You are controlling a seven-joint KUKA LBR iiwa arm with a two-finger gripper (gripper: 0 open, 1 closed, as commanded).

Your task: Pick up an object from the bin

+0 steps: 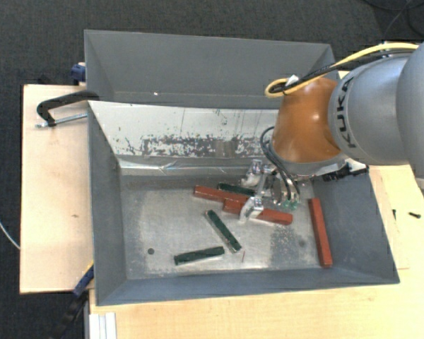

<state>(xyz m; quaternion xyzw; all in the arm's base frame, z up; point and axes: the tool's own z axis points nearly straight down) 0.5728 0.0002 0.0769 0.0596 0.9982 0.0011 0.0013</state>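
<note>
Hovering over a flat red-brown bar [277, 217]

The left floor of the grey metal bin [145, 214] is bare; flat red sticks [215, 194] and dark green sticks [223, 230] block the middle.

Single camera, set above grey bin [198, 62], looking down, tilted somewhat to one side. Far wall shows broad inner face; near wall foreshortened to narrow strip. Close enough for bin to span most of frame, whole floor in sight. Arm [381, 111] enters from frame right, over bin's right rear part.
</note>
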